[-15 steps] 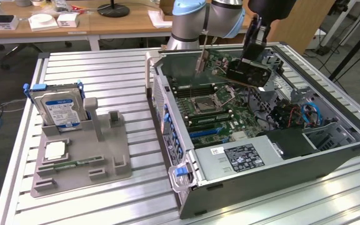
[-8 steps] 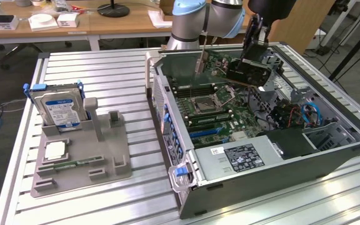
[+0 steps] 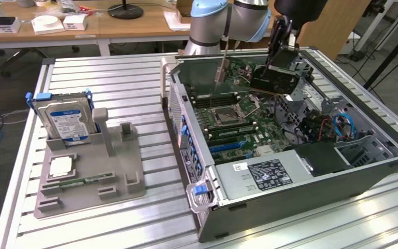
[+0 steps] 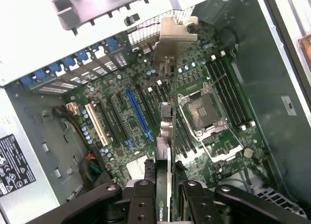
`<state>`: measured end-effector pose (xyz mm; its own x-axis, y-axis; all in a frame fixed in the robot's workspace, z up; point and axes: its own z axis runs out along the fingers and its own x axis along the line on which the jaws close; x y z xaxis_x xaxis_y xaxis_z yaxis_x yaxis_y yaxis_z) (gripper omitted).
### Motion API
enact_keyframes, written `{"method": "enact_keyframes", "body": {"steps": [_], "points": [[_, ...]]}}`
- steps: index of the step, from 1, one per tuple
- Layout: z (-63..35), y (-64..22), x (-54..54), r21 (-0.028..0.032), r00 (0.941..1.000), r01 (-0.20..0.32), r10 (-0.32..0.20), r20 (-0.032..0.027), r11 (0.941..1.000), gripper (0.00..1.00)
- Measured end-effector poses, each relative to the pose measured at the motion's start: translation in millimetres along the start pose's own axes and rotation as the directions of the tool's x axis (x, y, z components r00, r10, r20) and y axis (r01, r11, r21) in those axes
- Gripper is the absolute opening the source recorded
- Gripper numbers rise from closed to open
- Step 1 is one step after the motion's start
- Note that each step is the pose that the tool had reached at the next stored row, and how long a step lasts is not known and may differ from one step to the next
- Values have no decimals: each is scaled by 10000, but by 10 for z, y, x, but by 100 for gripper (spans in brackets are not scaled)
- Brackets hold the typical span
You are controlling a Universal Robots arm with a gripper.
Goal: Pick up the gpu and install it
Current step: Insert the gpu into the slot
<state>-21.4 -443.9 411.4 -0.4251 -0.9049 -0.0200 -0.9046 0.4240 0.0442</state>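
**Fig. 1.** The pincer [image 4: 165, 192], part-closed, clamps the gpu [image 4: 166, 136] across its 2 flat faces, at the end away from the silver bracket [image 4: 172, 34]. The card hangs on edge directly below the pincer, over the motherboard [image 3: 233, 124] of the open computer case [image 3: 289, 207], and appears clear of the board. The blue expansion slot [image 4: 138, 112] lies beneath the pincer, just to one side of the card's lower edge.

*Handling (judged):* light and stiff, but fragile at the edge contacts and surface components. It is best held on the broad faces, as here, never on the contacts.

*Containers:* the case holds the motherboard, a processor socket [image 4: 201, 110], a power supply [image 3: 268, 174] and cabling. Well apart from the pincer, on the worktop [image 3: 116, 78], a grey fixture [image 3: 116, 176] carries 1 hard drive [image 3: 64, 119] upright and 1 memory stick [image 3: 81, 181] lying flat.
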Motion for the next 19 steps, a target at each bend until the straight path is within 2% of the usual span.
{"method": "enact_keyframes", "body": {"steps": [9, 19], "points": [[0, 0, 0, -18, 9966, 825, -825, -36, 9966, 26], [0, 0, 0, -41, 9847, 1741, -1741, -73, 9847, 26]]}}
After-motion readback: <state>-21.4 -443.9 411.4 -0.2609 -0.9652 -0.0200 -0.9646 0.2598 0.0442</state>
